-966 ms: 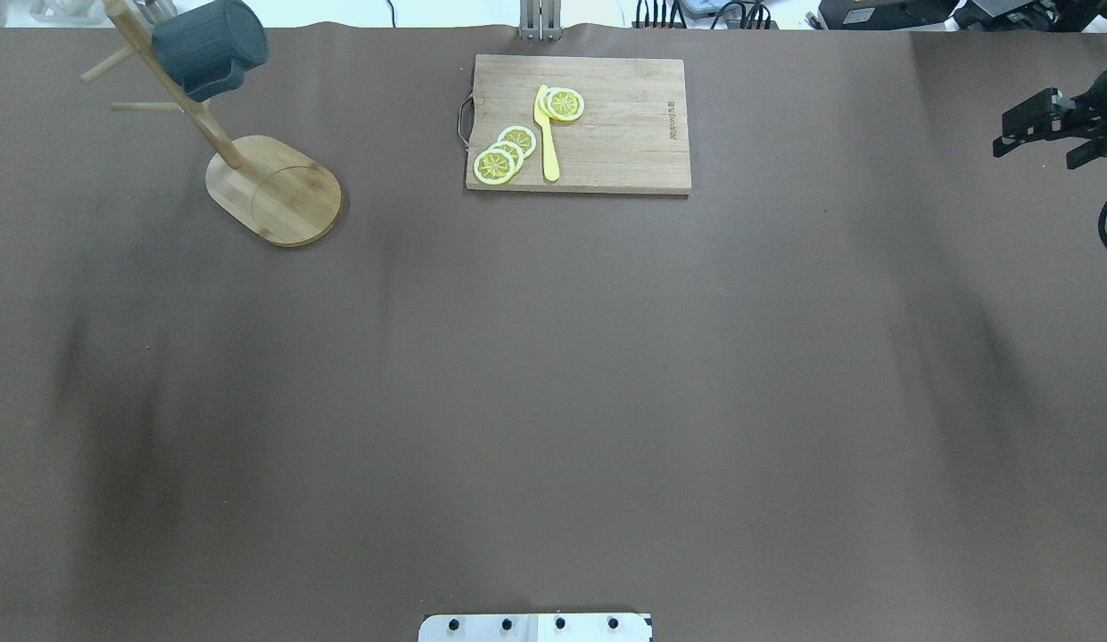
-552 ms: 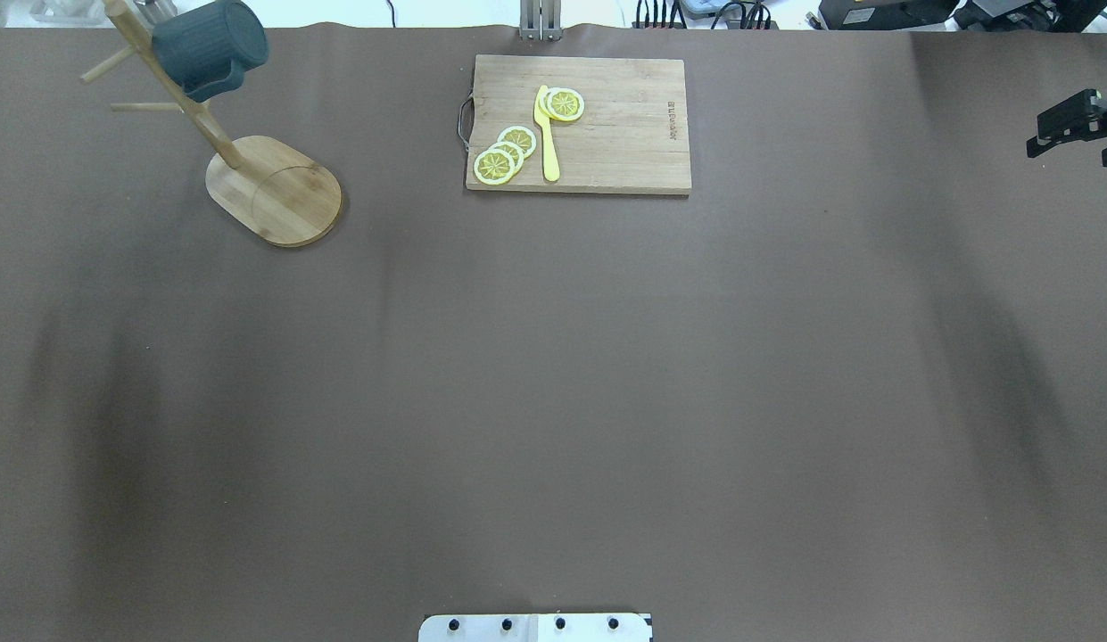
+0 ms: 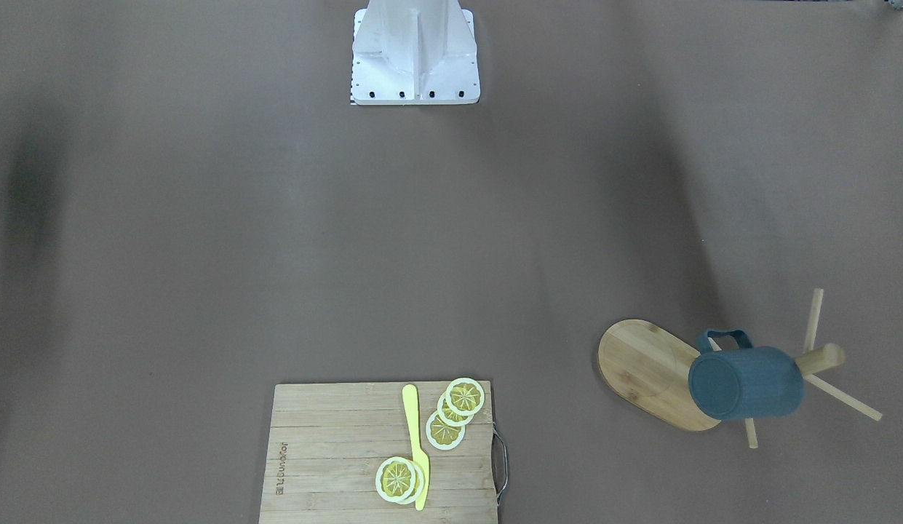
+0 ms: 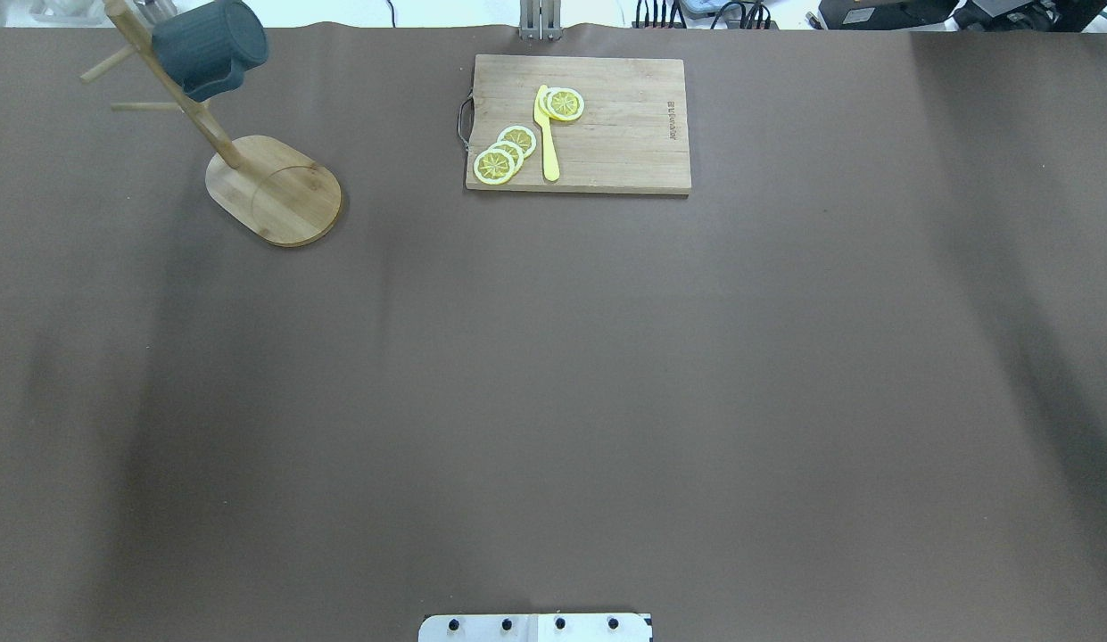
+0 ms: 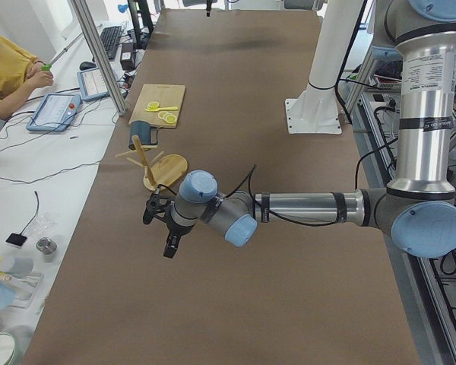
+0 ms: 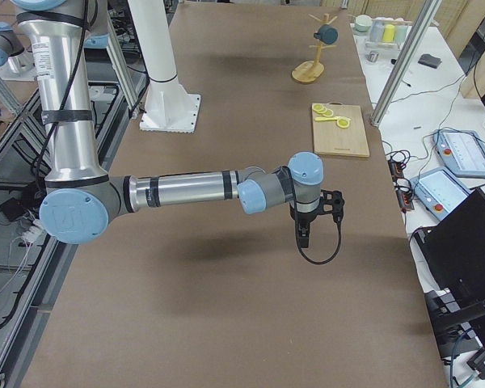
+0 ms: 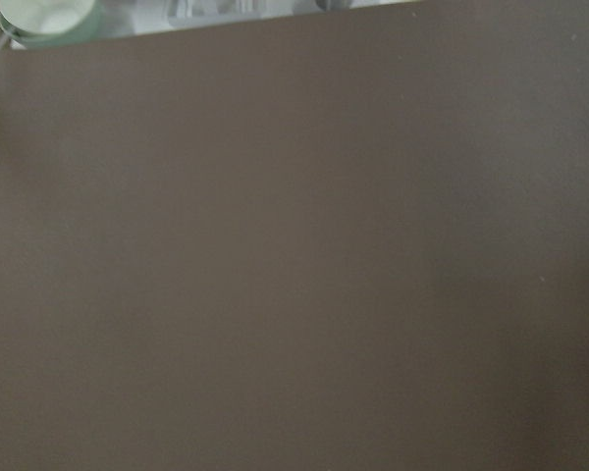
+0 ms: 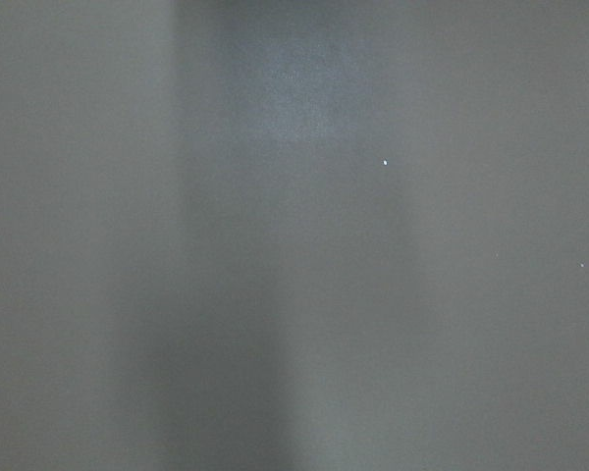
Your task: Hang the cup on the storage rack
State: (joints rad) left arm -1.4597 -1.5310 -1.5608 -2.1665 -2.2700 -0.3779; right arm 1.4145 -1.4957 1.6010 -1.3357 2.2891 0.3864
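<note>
- Over the table's left end, the left gripper is held above the brown cover, well apart from the storage rack; whether its fingers are apart cannot be told
- Over the opposite end, the right gripper is held above the cover, and its state cannot be told either
- Wide brown cover is seen between both grippers
- At the far left corner, the cup is hung on the rack's upper part, turned on its side
- Lemon slices and a yellow knife are carried on a cutting board at the far edge
</note>
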